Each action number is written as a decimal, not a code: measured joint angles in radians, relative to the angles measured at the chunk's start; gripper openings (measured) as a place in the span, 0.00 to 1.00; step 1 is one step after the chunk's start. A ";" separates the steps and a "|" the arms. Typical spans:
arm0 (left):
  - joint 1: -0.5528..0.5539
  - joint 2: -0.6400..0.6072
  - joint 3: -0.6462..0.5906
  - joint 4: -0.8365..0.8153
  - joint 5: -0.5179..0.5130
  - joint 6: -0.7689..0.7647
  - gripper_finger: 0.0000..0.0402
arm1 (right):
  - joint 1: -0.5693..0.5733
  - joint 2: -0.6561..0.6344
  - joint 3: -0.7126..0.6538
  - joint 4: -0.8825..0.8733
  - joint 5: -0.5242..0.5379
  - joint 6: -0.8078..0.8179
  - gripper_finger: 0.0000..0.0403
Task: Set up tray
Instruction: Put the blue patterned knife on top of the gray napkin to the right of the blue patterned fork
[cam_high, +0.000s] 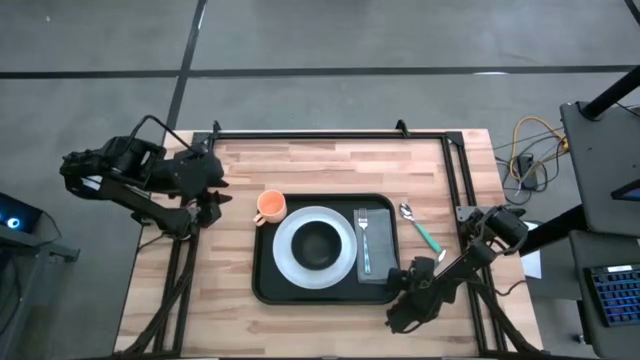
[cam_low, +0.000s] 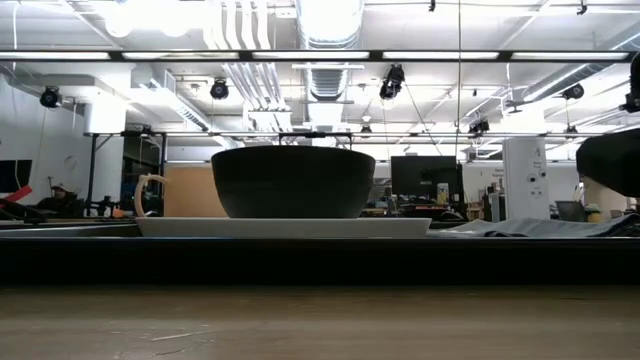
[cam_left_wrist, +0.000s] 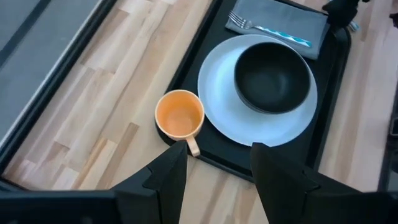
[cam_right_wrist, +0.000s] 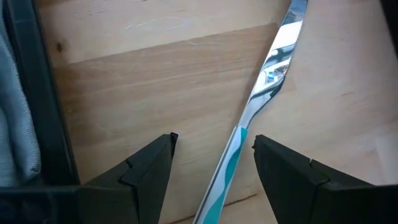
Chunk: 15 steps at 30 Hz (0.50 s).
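Surface: a pale wooden plank tabletop (cam_high: 330, 160) is seen; an open hall lies behind.
Tray: the large black rectangular rimmed tray (cam_high: 262, 285) is set mid-tabletop, loaded with white plate (cam_high: 290, 262), black bowl (cam_high: 318, 243), grey napkin (cam_high: 378, 265), fork (cam_high: 364, 240).
Around: an orange mug (cam_high: 271, 205) is perched at its corner.
Right tool (cam_right_wrist: 211, 163): fingers held apart over a teal-handled knife (cam_right_wrist: 249, 118) just beside the tray.
Left tool (cam_left_wrist: 217, 168): fingers apart, empty.

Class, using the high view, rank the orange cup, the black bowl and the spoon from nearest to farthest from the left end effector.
1. Orange cup, at the tray's left corner, closest to the left end effector.
2. Black bowl, on the white plate mid-tray.
3. Spoon, off the tray's right side.
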 joint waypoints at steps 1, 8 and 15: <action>0.000 0.000 0.000 0.000 0.007 0.000 0.39 | 0.004 0.000 0.000 0.000 0.007 0.000 0.54; 0.000 0.000 0.000 0.000 0.009 -0.026 0.39 | 0.031 0.001 -0.005 0.002 0.054 -0.006 0.54; 0.000 0.000 0.000 0.000 0.039 -0.056 0.39 | 0.059 -0.006 -0.048 0.062 0.081 0.000 0.54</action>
